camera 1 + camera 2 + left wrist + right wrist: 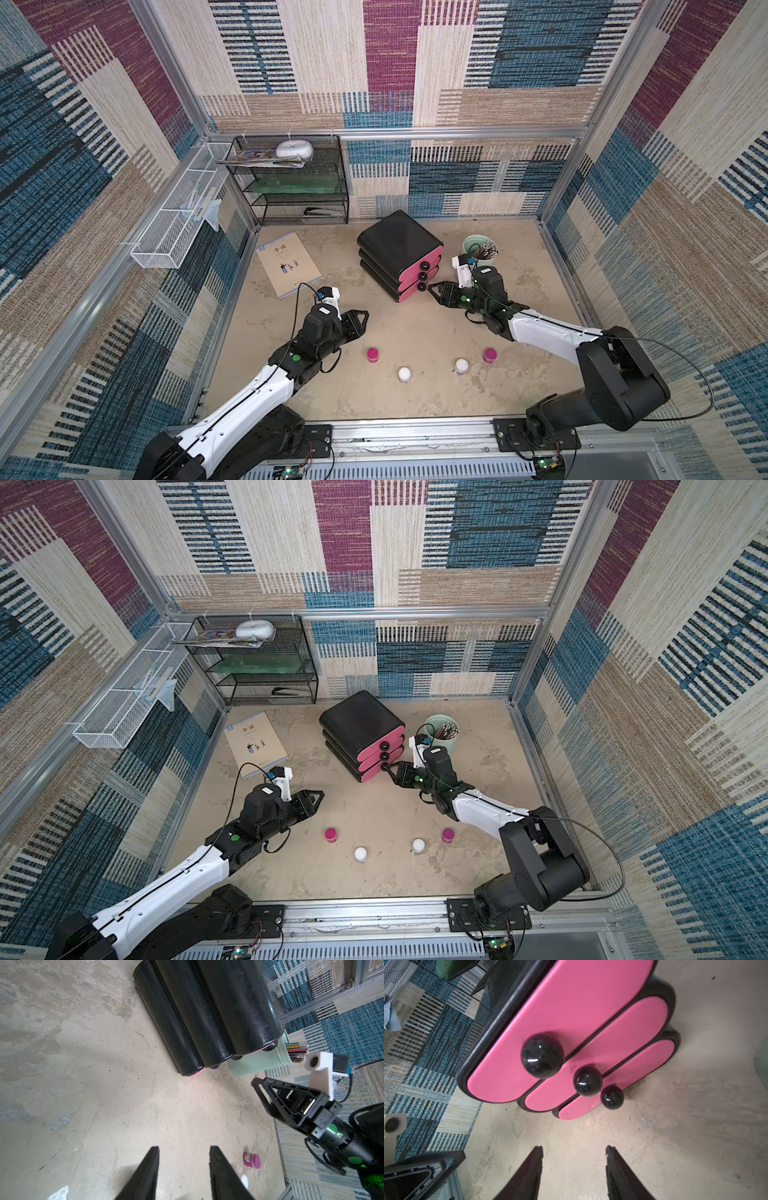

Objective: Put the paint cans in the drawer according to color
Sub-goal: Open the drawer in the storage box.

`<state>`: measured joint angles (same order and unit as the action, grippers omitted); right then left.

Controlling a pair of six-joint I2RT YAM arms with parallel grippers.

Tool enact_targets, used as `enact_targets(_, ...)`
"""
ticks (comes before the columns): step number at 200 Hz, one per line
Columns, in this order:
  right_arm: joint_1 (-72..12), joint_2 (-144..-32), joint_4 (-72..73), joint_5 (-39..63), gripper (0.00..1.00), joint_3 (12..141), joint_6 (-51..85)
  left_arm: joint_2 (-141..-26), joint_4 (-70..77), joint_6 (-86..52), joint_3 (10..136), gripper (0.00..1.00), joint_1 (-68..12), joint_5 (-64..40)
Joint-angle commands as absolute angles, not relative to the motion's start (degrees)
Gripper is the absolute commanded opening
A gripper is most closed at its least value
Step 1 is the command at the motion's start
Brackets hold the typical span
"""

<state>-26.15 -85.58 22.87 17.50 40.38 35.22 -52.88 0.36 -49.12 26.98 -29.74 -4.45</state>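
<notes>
The drawer (399, 253) (361, 729) is a black three-tier unit at the back middle. Its three pink fronts (571, 1012) are all closed, each with a round black knob. My right gripper (432, 289) (574, 1148) is open and empty, just in front of the lowest knob (612, 1097), apart from it. Four paint cans stand near the front: magenta (372, 354), white (404, 374), white (461, 365), magenta (490, 354). My left gripper (361, 320) (184, 1148) is open and empty, above bare floor left of the first magenta can. The left wrist view shows a magenta can (252, 1160).
A mint pencil cup (480, 249) stands right behind my right wrist. A book (289, 264) lies at the back left. A black mesh rack (291, 178) stands against the back wall, and a white wire basket (174, 220) hangs on the left wall.
</notes>
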Motion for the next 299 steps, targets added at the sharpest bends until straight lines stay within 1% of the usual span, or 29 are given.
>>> enact_targets(1, -26.3, -88.4, 28.2, 18.2, 0.53, 42.1, 34.9, -53.0, 2.1, -49.1, 26.8, 0.44, -29.7, -4.4)
enact_targets(73, -26.3, -95.2, 32.3, 17.0, 0.53, 44.9, 33.7, -53.8, 2.6, -49.0, 26.4, 0.44, -29.6, -4.6)
enact_targets(162, -26.5, -100.7, 33.8, 17.2, 0.48, 48.1, 32.9, -53.4, 2.5, -49.0, 25.6, 0.43, -29.7, -4.3)
enact_targets(257, -26.6, -102.1, 34.2, 17.2, 0.38, 48.5, 32.3, -52.2, 1.4, -48.7, 25.4, 0.43, -29.6, -3.9)
enact_targets(284, -26.7, -101.1, 34.6, 17.7, 0.31, 47.2, 32.4, -52.3, 1.4, -48.9, 25.4, 0.43, -29.6, -3.9)
enact_targets(299, -26.7, -100.0, 34.8, 17.3, 0.29, 45.9, 32.4, -52.7, 1.7, -48.7, 25.5, 0.43, -29.6, -4.0)
